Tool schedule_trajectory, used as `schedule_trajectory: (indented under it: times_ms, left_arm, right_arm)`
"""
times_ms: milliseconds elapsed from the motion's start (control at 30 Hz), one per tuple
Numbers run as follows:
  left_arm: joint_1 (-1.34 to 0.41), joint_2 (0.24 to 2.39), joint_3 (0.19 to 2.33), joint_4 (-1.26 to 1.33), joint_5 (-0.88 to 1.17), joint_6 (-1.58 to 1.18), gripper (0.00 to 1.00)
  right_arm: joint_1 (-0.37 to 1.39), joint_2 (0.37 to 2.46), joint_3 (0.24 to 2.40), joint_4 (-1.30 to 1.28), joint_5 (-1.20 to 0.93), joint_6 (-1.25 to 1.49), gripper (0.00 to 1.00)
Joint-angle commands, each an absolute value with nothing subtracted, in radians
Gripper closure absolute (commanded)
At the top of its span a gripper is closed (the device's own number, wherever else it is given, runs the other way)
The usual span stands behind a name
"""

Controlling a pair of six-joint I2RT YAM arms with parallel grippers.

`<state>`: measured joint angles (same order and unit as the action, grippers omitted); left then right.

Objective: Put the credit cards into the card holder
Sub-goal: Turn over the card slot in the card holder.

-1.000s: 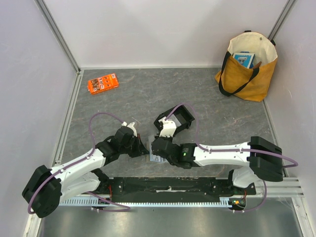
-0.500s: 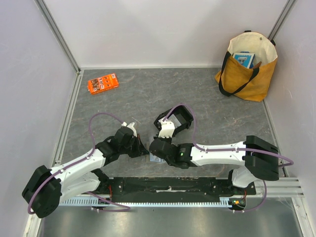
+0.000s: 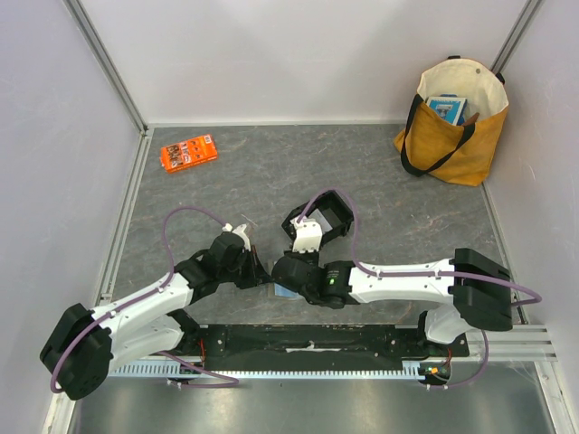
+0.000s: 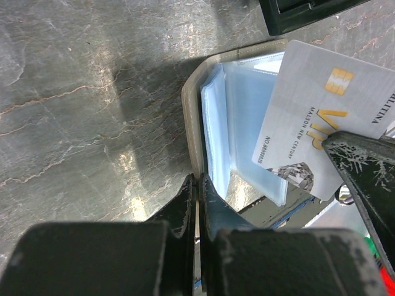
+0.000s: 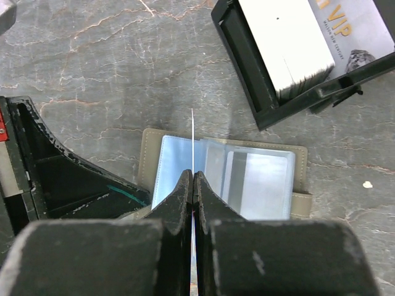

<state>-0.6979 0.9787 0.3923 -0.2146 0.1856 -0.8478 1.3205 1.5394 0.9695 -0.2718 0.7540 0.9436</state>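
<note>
The card holder (image 5: 259,179) lies open on the table, taupe rim around pale bluish clear sleeves (image 4: 241,117). My left gripper (image 4: 197,182) is shut on its left edge (image 4: 191,123). My right gripper (image 5: 193,175) is shut on a credit card (image 5: 192,139), seen edge-on as a thin white line standing over the left sleeves. In the left wrist view the same grey-white card (image 4: 315,111) slants over the sleeves. From above, both grippers (image 3: 261,271) (image 3: 279,269) meet over the holder (image 3: 286,293), mostly hiding it. More cards (image 5: 290,43) stand in a black tray.
The black tray (image 3: 327,215) sits just behind the holder. An orange packet (image 3: 188,152) lies at the back left. A yellow tote bag (image 3: 452,122) stands in the back right corner. Walls enclose the table on three sides.
My right gripper has shifted slightly left with the card, closer to the left gripper and further over the holder. The left arm has stayed put.
</note>
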Motion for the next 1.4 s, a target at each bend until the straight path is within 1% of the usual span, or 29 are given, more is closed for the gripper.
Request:
schedule_trajectory:
  times_ms: [0, 200, 367, 500, 667, 733, 1100, 1367]
  left_arm:
    - [-0.701, 0.979, 0.394, -0.206, 0.179, -0.859, 0.98]
    - [-0.701, 1.000, 0.384, -0.210, 0.170, -0.859, 0.98]
    - [-0.703, 1.005, 0.370, -0.212, 0.156, -0.858, 0.98]
    - [-0.701, 1.015, 0.365, -0.213, 0.150, -0.853, 0.98]
    - [-0.701, 1.026, 0.354, -0.206, 0.150, -0.853, 0.98]
    - [-0.701, 1.028, 0.353, -0.206, 0.152, -0.854, 0.98]
    - [-0.703, 1.063, 0.342, -0.189, 0.141, -0.857, 0.98]
    - [-0.701, 1.080, 0.345, -0.187, 0.140, -0.859, 0.98]
  right_arm:
    - [1.327, 1.480, 0.960, -0.310, 0.819, 0.966, 1.00]
    - [1.304, 1.427, 0.896, -0.336, 0.812, 1.011, 1.00]
    - [1.244, 1.407, 0.841, -0.311, 0.697, 1.005, 1.00]
    - [1.233, 1.407, 0.812, -0.272, 0.629, 0.989, 1.00]
    - [1.226, 1.339, 0.715, -0.079, 0.523, 0.983, 1.00]
    - [1.212, 1.327, 0.693, -0.040, 0.482, 0.985, 1.00]
    - [1.089, 1.336, 0.517, 0.228, 0.253, 1.081, 1.00]
    - [1.077, 1.377, 0.428, 0.414, 0.161, 1.131, 1.00]
